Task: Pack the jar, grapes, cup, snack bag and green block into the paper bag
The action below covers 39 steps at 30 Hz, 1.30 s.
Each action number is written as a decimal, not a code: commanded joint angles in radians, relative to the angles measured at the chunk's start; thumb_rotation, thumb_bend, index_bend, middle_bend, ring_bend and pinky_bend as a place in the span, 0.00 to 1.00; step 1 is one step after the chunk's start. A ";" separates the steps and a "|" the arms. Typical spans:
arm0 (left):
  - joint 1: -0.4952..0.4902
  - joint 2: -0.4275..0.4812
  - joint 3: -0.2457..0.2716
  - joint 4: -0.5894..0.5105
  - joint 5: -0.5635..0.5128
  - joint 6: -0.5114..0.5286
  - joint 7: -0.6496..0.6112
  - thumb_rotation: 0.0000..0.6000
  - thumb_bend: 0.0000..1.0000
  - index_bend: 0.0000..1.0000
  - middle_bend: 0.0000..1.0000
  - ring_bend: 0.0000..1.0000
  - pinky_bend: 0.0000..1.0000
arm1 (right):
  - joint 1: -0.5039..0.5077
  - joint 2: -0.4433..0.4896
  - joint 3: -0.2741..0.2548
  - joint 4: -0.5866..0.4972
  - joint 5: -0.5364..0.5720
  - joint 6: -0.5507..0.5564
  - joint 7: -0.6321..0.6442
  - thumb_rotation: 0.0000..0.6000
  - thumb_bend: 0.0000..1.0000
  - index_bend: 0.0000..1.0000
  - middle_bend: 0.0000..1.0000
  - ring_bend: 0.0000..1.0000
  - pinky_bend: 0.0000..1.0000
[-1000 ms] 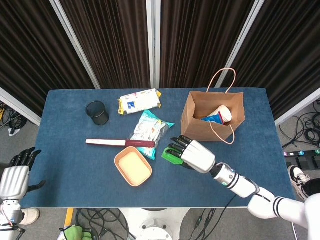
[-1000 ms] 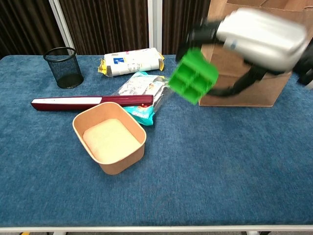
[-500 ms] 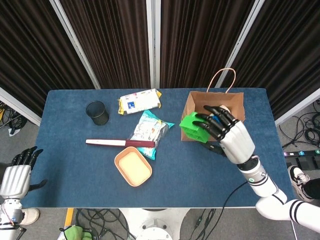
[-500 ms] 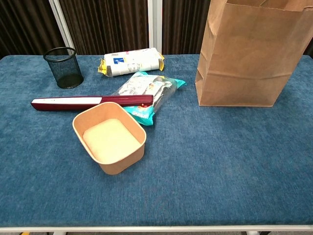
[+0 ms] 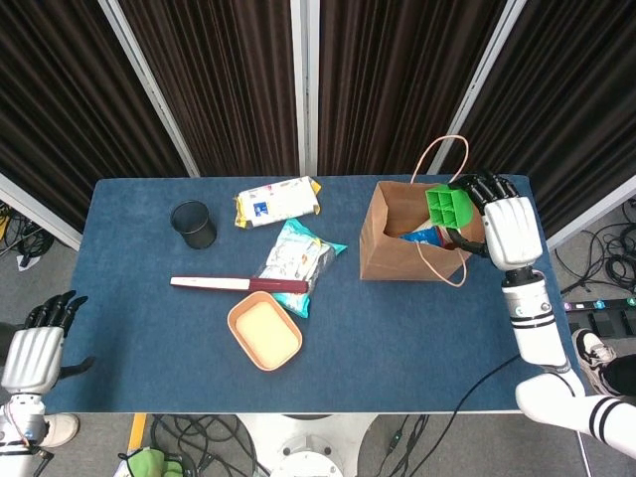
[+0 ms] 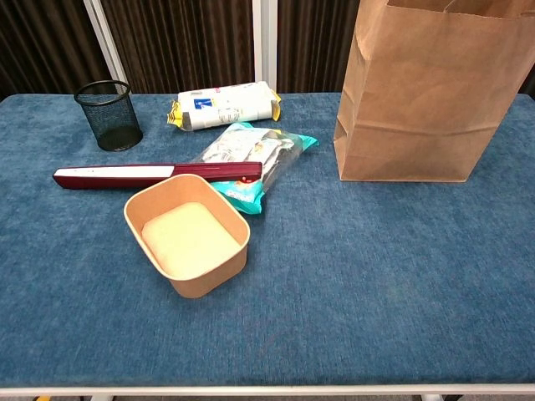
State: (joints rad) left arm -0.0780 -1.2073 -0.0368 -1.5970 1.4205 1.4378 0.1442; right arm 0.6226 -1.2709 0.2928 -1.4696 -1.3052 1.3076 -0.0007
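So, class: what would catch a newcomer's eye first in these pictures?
The bright green block, held by the right hand over the open top of the paper bag at the table's far right. Next, the orange tub near the middle, just in front of a dark red stick.

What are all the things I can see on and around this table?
paper bag: one, brown, right side of table, upright, open
green block: one, held over the bag's opening
items in bag: blue and white, partly hidden
mesh cup: one, black, left rear
yellow-white snack pack: one, rear centre
teal snack bag: one, centre
dark red flat tool: one, left of centre
tan tray: one, front centre
table: blue cloth
right hand: holds the block
left hand: beside table's left edge, holds nothing
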 commanded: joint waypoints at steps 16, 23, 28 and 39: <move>-0.003 0.002 -0.002 -0.007 0.000 0.002 0.010 1.00 0.07 0.21 0.20 0.14 0.18 | -0.026 0.066 0.006 -0.025 -0.004 -0.059 0.096 1.00 0.09 0.00 0.15 0.00 0.15; -0.005 0.001 -0.005 -0.003 0.002 0.007 0.010 1.00 0.07 0.21 0.20 0.14 0.18 | -0.120 0.126 -0.005 -0.073 -0.044 0.068 0.113 1.00 0.16 0.11 0.32 0.16 0.32; -0.007 -0.004 -0.009 0.004 0.008 0.016 0.012 1.00 0.07 0.21 0.20 0.14 0.18 | -0.226 0.222 -0.056 -0.167 -0.077 0.119 0.209 1.00 0.18 0.23 0.38 0.23 0.37; -0.009 -0.015 -0.012 0.009 0.034 0.041 0.027 1.00 0.07 0.21 0.20 0.14 0.18 | -0.442 0.272 -0.273 -0.162 -0.278 0.229 0.343 1.00 0.18 0.23 0.30 0.15 0.33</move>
State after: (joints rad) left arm -0.0880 -1.2212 -0.0487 -1.5879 1.4526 1.4767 0.1697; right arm 0.2103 -0.9915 0.0487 -1.6436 -1.5564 1.5129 0.3374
